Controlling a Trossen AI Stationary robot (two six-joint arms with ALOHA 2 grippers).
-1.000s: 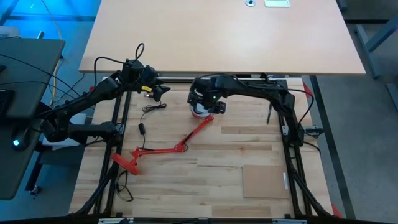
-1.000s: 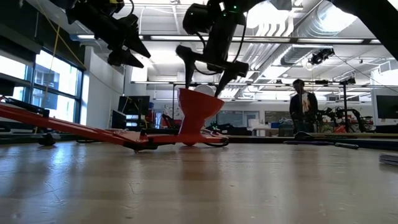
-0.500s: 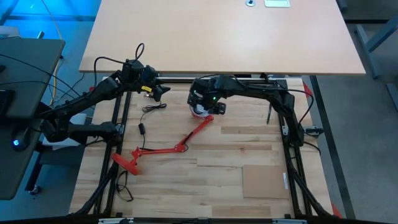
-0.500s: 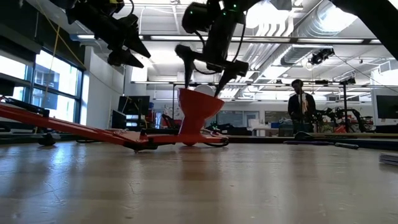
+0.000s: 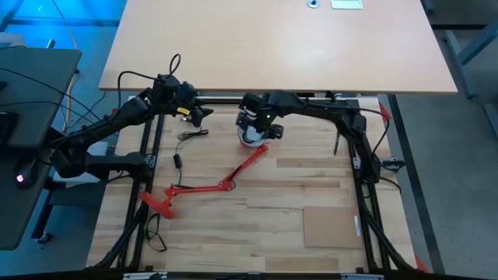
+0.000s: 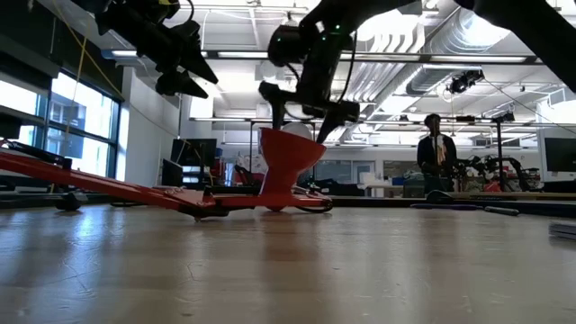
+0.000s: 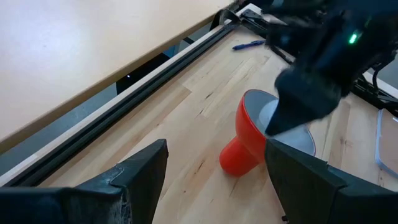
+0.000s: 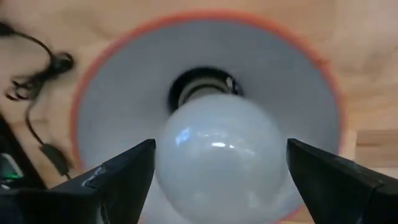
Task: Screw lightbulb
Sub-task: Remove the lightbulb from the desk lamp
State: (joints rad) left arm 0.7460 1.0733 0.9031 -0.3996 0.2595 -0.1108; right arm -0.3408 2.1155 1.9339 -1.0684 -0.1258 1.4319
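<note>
A red desk lamp [image 5: 222,183] lies on the wooden table, its shade [image 6: 288,166] opening upward. The white lightbulb [image 8: 217,146] sits base-down in the socket inside the shade and also shows in the low view [image 6: 297,131]. My right gripper [image 8: 221,180] hangs open just above the shade, pointing down, with one finger on each side of the bulb; no touch shows. It is near the table's far edge [image 5: 255,131]. My left gripper [image 5: 204,113] waits open in the air to the left of the lamp, with nothing between its fingers [image 7: 214,177].
A black cord with a switch [image 5: 180,149] lies left of the lamp. A cardboard piece [image 5: 331,227] lies at the near right. A pale tabletop [image 5: 272,43] stands beyond the far edge. A person [image 6: 437,153] stands far back in the room.
My right gripper has shifted a little toward the table's far edge and sunk slightly over the bulb, staying open. The lamp and bulb have stayed where they were.
</note>
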